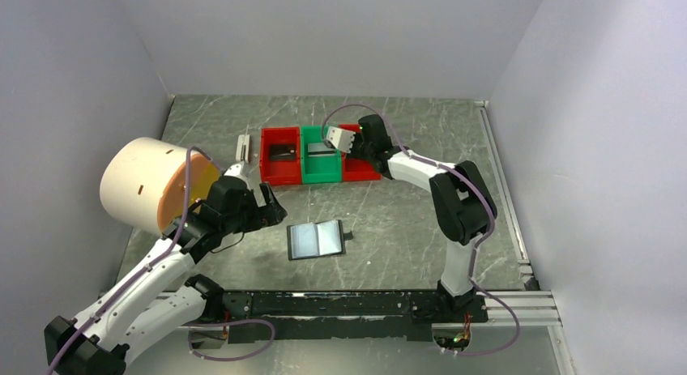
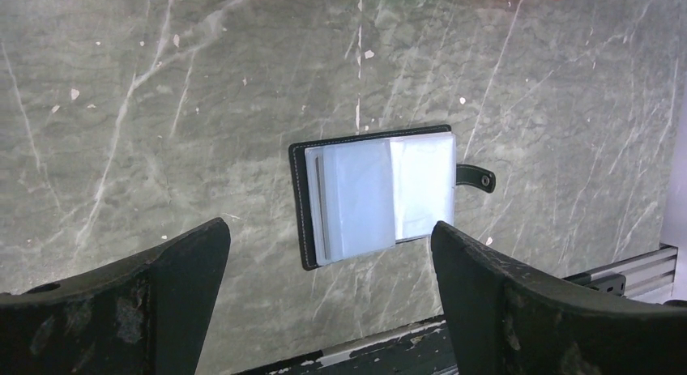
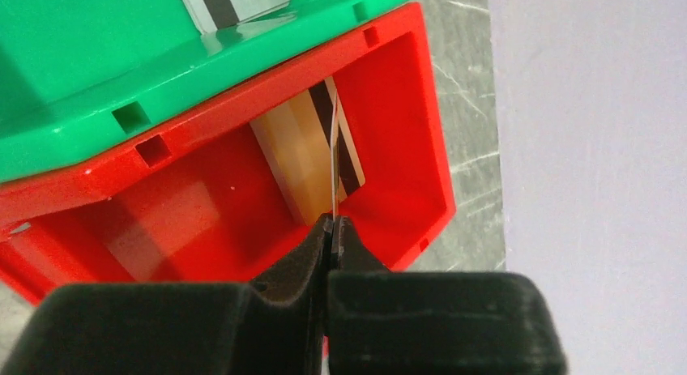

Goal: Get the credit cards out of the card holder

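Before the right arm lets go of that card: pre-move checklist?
1. Grip: ok. The right gripper is shut on the tan card, pinched edge-on.
2. Drop target: ok. The card hangs within the walls of the red bin.
3. Other arm clear: ok. The left gripper is open, apart from the card holder.
4. Card holder state: ok. It lies opened flat, inner side up.
5. All cards out: cannot tell. The glossy pockets do not show whether anything is left inside.
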### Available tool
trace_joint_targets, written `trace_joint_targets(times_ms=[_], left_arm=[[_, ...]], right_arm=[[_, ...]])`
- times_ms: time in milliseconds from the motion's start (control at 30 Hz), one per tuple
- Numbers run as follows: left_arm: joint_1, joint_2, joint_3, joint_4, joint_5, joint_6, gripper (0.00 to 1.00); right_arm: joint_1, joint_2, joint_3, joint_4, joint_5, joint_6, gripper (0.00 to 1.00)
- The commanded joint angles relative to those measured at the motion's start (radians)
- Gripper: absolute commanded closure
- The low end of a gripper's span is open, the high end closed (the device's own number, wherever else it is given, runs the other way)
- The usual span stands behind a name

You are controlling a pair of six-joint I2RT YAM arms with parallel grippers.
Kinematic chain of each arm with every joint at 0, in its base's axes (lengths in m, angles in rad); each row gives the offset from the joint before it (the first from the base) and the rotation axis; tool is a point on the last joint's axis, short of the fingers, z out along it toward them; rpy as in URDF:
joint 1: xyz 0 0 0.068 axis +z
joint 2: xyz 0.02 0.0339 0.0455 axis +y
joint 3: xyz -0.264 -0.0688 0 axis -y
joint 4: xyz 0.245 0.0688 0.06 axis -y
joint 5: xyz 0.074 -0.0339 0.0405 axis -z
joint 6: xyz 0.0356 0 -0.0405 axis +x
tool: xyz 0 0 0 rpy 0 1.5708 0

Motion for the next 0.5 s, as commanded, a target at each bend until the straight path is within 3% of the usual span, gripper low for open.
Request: trace_joint_targets(times_ms=[0,333,467], left_arm=[[0.008,-0.014,0.017,-0.056,-0.019,0.006,0.00],[0.008,-0.033,0.030,-0.110,-0.038,0.006,0.00],[0.008,-0.042,0.031,-0.109,-0.035,0.001,0.00]], right_arm=[[-0.011,0.050,0.049,0.040,0.011,-0.060,1.00],[-0.013,0.173,0.117,0.083,0.020,-0.136,1.00],[-0.013,0.201,0.141,0.084,0.028,-0.149,0.93]])
